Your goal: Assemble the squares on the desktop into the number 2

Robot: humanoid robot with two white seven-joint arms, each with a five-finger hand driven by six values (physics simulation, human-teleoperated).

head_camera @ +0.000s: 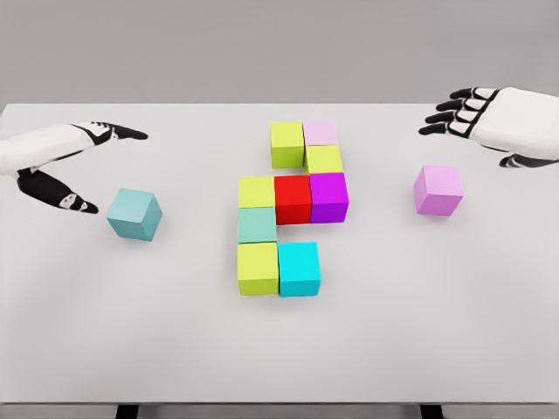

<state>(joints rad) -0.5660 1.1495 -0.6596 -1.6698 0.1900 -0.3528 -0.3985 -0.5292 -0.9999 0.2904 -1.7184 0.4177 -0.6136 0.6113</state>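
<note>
At the far left, the left hand (74,166) is hovering over the white bench (437,332), its arm coming in from the left edge. Its fingers are spread wide, the upper ones reaching toward the middle of the bench and the thumb pointing down and to the right, and they are holding nothing. Just beside the thumb tip, a teal cube (134,214) is sitting alone, turned slightly out of line with the others; whether the thumb is touching it cannot be told.

Near the middle, nine cubes are lying packed together. At the top, a yellow-green cube (286,144) is sitting against a pale pink cube (320,133), with a second yellow-green cube (324,160) directly below the pink one. Under these, a row is running left to right: a third yellow-green cube (257,192), a red cube (293,198) and a magenta cube (328,197). Below the left end of that row, a mint green cube (258,225) is resting, and beneath it a fourth yellow-green cube (258,268) is sitting next to a cyan cube (299,268).

Further right, well apart from the group, a lilac cube (438,190) is standing alone. Above and to its right, the right hand (476,112) is hanging in the air, its arm entering from the right edge, fingers loosely extended toward the left and gripping nothing.
</note>
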